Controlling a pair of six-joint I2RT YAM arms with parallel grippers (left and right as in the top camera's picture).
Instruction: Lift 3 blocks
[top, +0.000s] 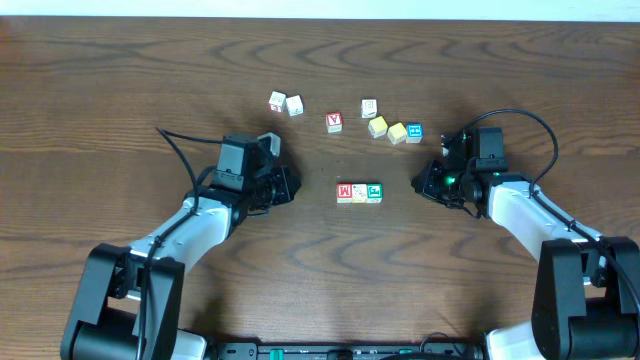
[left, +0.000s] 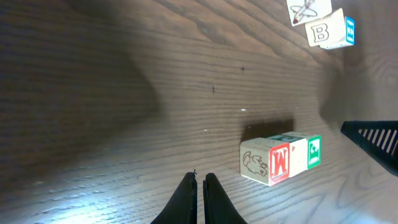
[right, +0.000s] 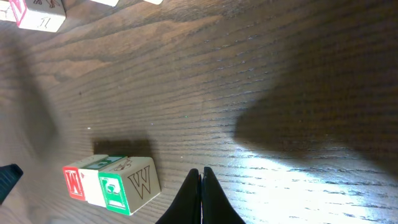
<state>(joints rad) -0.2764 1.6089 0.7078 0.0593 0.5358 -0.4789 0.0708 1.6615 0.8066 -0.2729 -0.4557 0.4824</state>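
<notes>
Pinched shut and empty: left gripper (top: 290, 185) and right gripper (top: 420, 185), low over the table (top: 120, 80), either side of the 3 blocks (top: 359, 192), not touching them. Lying in one touching row. Likely to buckle and spill the middle cube if pressed off-centre from the ends. Counted: one red, one cream, one green; seven loose blocks (top: 377, 126) beyond
</notes>
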